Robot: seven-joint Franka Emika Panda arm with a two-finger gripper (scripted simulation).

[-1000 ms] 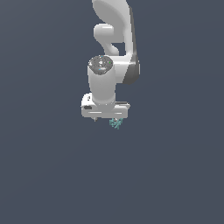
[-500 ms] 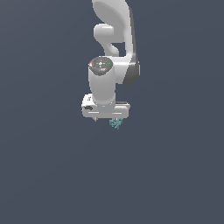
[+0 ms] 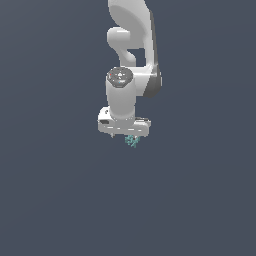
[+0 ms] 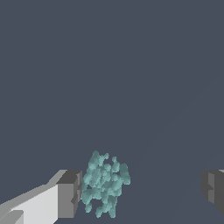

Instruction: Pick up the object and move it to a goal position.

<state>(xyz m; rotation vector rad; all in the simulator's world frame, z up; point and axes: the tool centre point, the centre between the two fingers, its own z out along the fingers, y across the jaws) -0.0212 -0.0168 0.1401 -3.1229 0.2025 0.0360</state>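
The object is a small teal-cyan jagged cluster. In the wrist view it sits between my two dark-tipped fingers, close beside one fingertip and well apart from the other. My gripper is open and wide around it. In the exterior view the white gripper points down, and the object shows just under its lower edge. The hand hides the fingers there.
The white arm rises above the hand. An even dark grey surface fills the view all round, with no other objects, edges or goal marker showing.
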